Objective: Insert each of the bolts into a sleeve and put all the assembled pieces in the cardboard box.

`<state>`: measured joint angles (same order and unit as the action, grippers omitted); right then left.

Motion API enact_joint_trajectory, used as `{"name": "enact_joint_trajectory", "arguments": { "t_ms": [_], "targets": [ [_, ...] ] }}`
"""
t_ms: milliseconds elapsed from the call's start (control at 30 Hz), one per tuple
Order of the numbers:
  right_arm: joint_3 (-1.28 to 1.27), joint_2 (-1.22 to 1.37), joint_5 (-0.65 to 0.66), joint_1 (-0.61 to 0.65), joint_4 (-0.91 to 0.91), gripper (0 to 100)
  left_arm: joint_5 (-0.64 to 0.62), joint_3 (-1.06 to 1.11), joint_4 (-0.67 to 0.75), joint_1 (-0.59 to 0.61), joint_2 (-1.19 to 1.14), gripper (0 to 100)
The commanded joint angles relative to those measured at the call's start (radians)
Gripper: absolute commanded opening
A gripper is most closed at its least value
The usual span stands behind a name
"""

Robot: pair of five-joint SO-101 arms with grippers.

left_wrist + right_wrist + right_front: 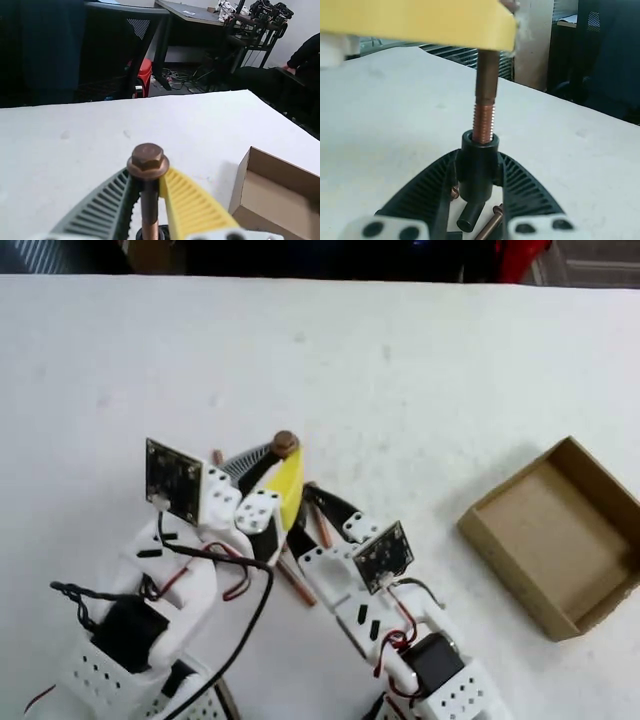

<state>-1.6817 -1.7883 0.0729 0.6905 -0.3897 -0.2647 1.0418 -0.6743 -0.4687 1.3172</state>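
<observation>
Left tool (147,182): ribbed grey finger (100,212) and yellow finger (192,207) pressed together on a copper bolt (148,161), pinching the shank just below the hex head. The bolt stands upright, head uppermost, held off the surface (420,380). Right tool (479,167): two black ribbed fingers closed around a black sleeve (479,175), gripping it on both sides. The sleeve is held upright with its open end up, directly beneath the bolt. The bolt's threaded end sits in the mouth of the sleeve; most of the thread and the smooth shank above it stand clear of the rim. In the high view the two tools meet near the middle of the surface, towards its front edge, with the left arm to one side and the right arm to the other. Loose bolts (297,583) lie flat on the surface between the two arms, close to the right tool. A second sleeve (470,217) lies on its side under the right tool, with one of the bolts just beside it. Cardboard box (553,537): open-topped, sitting on the surface well apart from both tools, on the right arm's side.
</observation>
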Motion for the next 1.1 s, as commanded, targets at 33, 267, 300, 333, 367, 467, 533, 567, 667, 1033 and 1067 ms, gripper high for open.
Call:
{"name": "enact_joint_trajectory", "arguments": {
  "t_ms": [33,267,300,333,367,467,533,567,667,1033,1067],
  "targets": [
    [-0.009,-0.013,0.011,0.002,0.008,1.7,0.008,-0.008,-0.018,-0.018,0.022,2],
    [-0.009,-0.013,0.012,0.002,0.008,1.7,0.005,-0.008,-0.181,-0.022,0.022,2],
    [-0.009,-0.013,0.012,0.002,0.008,1.7,0.006,-0.008,-0.189,-0.022,0.022,2],
    [-0.009,-0.013,0.012,0.002,0.008,1.7,0.009,-0.008,-0.193,-0.022,0.022,2],
    [-0.009,-0.013,0.012,0.002,0.008,1.7,0.009,-0.008,-0.198,-0.022,0.022,2],
    [-0.009,-0.013,0.012,0.002,0.008,1.7,0.009,0.028,-0.19,-0.024,0.022,2],
    [-0.009,-0.013,0.012,0.002,0.008,1.7,0.011,0.055,-0.189,-0.024,0.022,2],
    [-0.009,-0.013,0.012,0.002,0.008,1.7,0.011,0.06,-0.189,-0.022,0.022,2],
    [-0.009,-0.013,0.014,0.002,0.008,1.7,0.012,0.051,-0.175,-0.022,0.022,2],
    [-0.009,-0.013,0.017,0.002,0.007,1.7,0.012,0.051,-0.1,-0.015,0.022,2],
    [-0.009,-0.013,0.017,0.002,0.007,1.7,0.012,0.051,-0.1,-0.015,0.022,2]
  ]
}}
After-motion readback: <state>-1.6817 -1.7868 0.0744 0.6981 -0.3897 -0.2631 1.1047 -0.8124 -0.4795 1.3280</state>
